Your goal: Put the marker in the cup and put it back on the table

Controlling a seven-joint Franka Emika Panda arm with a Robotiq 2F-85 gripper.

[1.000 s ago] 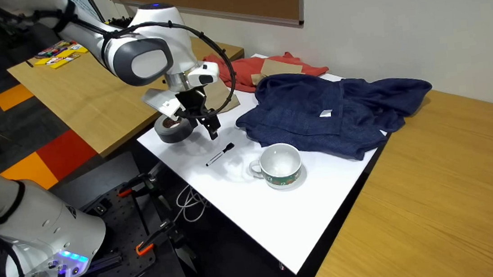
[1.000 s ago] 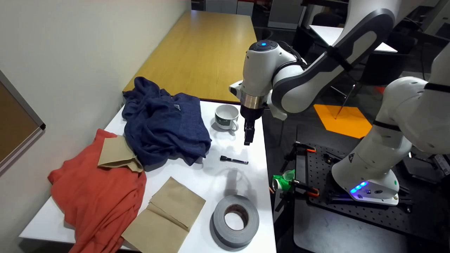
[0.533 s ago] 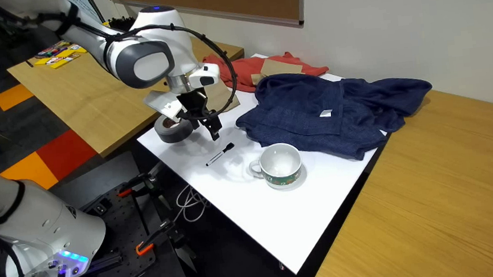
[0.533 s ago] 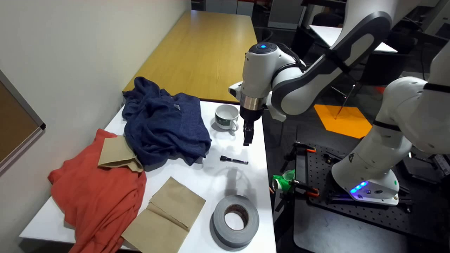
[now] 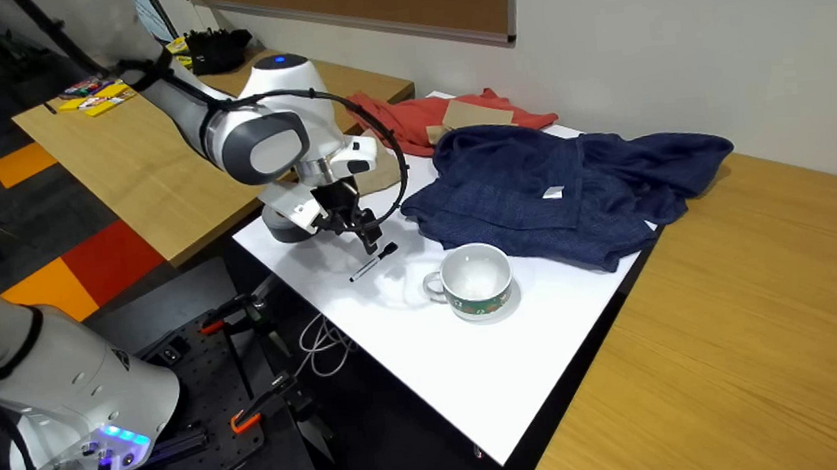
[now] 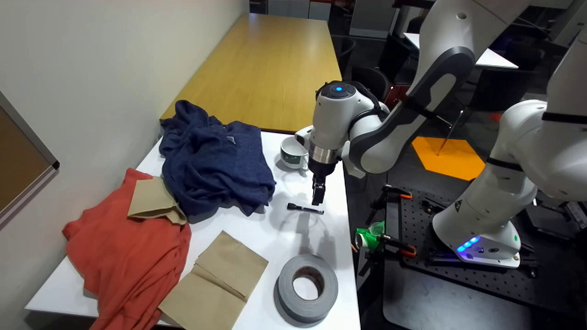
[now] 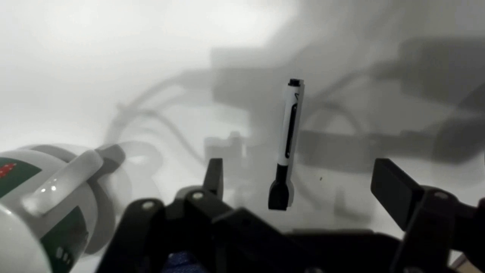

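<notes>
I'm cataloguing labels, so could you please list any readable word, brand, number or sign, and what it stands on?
None can be read.
Marker: barrel marks too small.
Cup: pale marks too blurred.
Blue garment: pale tag, too small.
Yellow packets: printing too small.
Robot base: triangular sign, too small.

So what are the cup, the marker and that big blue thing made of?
The cup is probably shiny glazed ceramic: bright spots gleam on its handle. The marker looks plastic, with a smooth, even white barrel. The blue thing is probably matte cloth: it lies in soft folds. I can't tell which fibre.
</notes>
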